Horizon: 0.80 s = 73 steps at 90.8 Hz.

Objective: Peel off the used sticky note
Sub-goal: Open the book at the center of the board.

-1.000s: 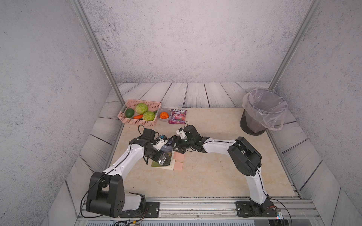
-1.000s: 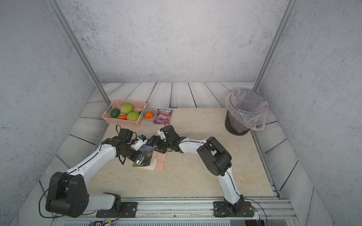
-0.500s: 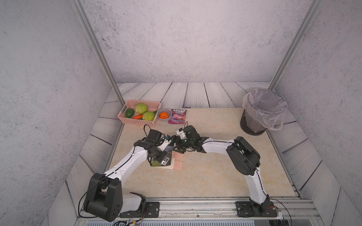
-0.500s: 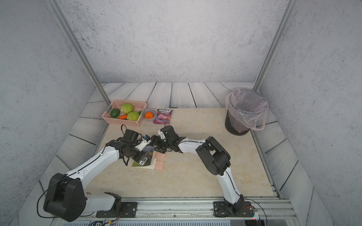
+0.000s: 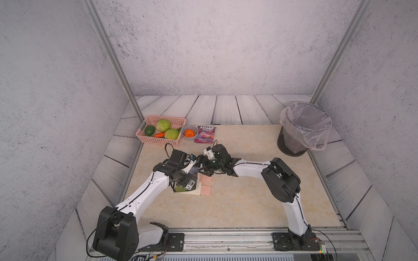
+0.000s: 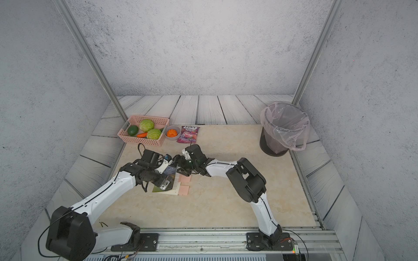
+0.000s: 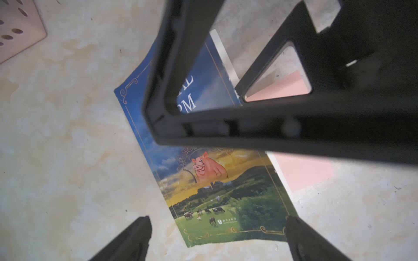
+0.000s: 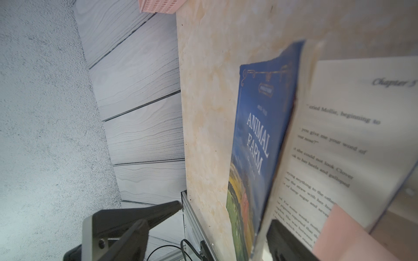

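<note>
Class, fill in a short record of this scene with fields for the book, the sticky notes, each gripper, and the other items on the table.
Book: Animal Farm paperback on the table, front cover partly lifted, Chapter 5 page showing
Sticky notes: pink note and second pink note stick out past the page edge, neither peeled off
Left gripper: open, above the book, holding nothing
Right gripper: open, jaws either side of the lifted cover
Other items: vegetable basket, small bowl, snack bag, lined bin
</note>
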Tool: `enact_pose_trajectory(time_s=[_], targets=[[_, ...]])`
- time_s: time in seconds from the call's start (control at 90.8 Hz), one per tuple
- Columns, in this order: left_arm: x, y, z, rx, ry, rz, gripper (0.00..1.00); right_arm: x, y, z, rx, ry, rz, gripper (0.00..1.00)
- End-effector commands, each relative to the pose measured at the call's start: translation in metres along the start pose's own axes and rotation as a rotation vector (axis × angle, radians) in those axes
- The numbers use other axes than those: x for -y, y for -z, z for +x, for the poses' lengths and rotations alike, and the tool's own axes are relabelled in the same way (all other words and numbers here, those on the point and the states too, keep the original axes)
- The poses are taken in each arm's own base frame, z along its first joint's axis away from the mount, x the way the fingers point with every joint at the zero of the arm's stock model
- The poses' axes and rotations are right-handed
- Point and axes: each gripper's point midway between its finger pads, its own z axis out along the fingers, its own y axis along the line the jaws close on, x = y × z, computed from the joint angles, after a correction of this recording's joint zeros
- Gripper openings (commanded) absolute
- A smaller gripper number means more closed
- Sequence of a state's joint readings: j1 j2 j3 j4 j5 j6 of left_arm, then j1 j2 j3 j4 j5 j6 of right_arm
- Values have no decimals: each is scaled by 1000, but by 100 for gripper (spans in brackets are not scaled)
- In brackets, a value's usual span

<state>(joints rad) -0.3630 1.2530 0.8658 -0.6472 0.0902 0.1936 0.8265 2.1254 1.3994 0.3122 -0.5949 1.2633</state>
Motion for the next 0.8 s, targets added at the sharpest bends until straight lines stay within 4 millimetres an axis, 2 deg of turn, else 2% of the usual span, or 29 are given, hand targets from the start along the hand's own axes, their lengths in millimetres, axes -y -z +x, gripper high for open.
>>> enact_pose_trajectory(time_s=[0.0,0.154,0.286,0.341,0.517,0.793], targets=[[6,12,-2,35,6,14,98,-15,-4,-7,22,22,-39,86],[26,39,-5,173,-143,90,98,-17,-4,-8,22,17,-49,86],[51,53,15,257,-408,155,98,-17,-5,-8,17,14,-56,86],[52,55,23,275,-480,133,98,-17,-6,-6,14,13,-56,86],[39,37,40,276,-578,13,98,-19,-5,-7,15,13,-55,86],[26,11,44,278,-587,-86,98,-21,-6,-8,18,5,-59,86]])
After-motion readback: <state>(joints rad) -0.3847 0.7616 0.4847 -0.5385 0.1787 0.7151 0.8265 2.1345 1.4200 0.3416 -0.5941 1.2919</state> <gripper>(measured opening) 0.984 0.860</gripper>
